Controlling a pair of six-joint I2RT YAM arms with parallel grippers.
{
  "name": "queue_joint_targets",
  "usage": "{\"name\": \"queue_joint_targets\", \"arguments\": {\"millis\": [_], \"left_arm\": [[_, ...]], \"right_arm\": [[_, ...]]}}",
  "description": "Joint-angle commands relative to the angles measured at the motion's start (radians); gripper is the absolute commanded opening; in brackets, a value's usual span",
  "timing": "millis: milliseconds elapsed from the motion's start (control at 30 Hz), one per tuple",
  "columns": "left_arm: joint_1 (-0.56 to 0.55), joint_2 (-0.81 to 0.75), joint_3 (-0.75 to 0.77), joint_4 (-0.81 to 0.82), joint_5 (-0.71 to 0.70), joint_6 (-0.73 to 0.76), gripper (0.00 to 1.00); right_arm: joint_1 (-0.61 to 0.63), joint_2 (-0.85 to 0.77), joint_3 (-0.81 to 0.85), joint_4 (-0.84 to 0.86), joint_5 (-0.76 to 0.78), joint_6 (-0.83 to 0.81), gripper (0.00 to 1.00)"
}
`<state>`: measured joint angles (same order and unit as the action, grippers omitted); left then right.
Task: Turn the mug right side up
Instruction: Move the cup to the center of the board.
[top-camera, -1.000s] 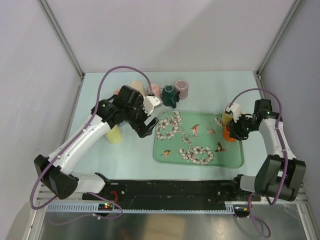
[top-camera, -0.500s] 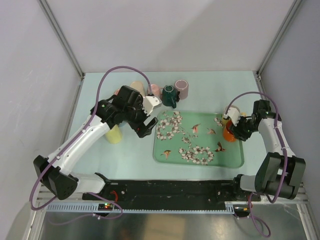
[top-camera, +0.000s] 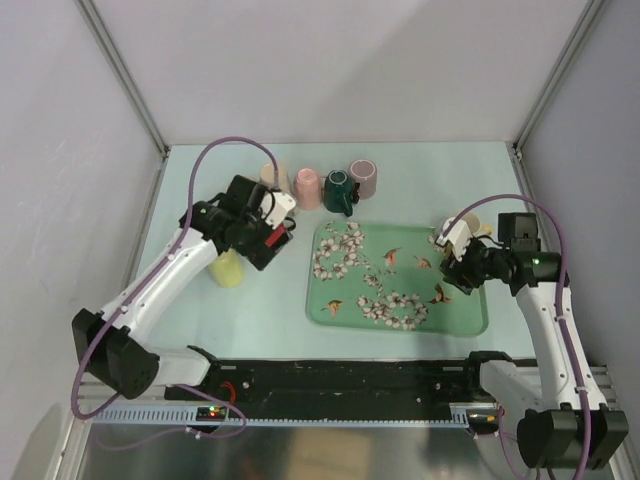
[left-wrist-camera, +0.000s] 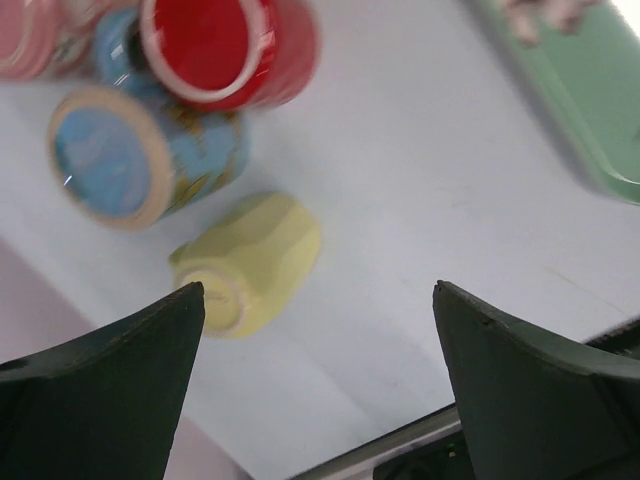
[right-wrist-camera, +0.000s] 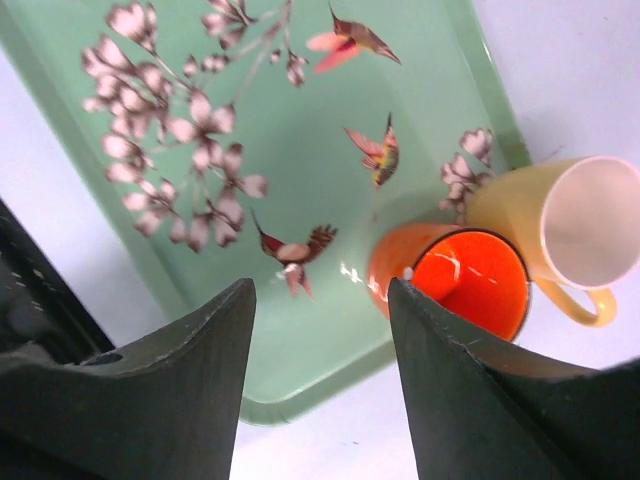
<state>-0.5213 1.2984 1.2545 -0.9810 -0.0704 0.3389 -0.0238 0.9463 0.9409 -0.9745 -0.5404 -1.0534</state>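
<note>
- Your right gripper hangs above the green rectangular tray printed with flowers and birds. Its two dark fingers are spread apart and nothing sits between them.
- The orange mug with a glossy orange-red inside stands on the tray close to the rim, near a corner. Its open mouth faces up toward your right wrist camera.
- From above, the right gripper covers that mug, so only the wrist view shows it.
- A yellow mug with a white inside and a loop handle sits just beside the orange one at the tray's edge. You cannot tell whether the two touch.
- Your left gripper is spread wide and holds nothing. It hangs over the pale table left of the tray.
- Below it lies a pale yellow cup, with a blue mug with a tan rim and a red mug near it.
</note>
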Motion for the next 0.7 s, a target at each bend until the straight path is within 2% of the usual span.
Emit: {"name": "queue_joint_targets", "arguments": {"millis": [0, 167, 333, 467, 667], "left_arm": [[0.094, 0.052, 0.028, 0.015, -0.186, -0.058, 1.00], [0.272, 0.130, 0.042, 0.018, -0.162, -0.195, 1.00], [0.414, 0.200, 0.064, 0.022, 0.014, -0.311, 0.98], [0.443, 0.248, 0.083, 0.024, 0.058, -0.329, 0.97], [0.422, 0.245, 0.142, 0.025, 0.082, -0.304, 0.91]], "right_arm": [[0.033, -0.032, -0.016, 0.013, -0.098, 0.228, 0.61], [0.046, -0.040, -0.043, 0.041, -0.122, 0.285, 0.62], [0.046, -0.038, -0.059, 0.066, -0.140, 0.312, 0.62], [0.047, -0.040, -0.076, 0.089, -0.156, 0.341, 0.62], [0.036, -0.051, -0.095, 0.096, -0.164, 0.360, 0.63]]}}
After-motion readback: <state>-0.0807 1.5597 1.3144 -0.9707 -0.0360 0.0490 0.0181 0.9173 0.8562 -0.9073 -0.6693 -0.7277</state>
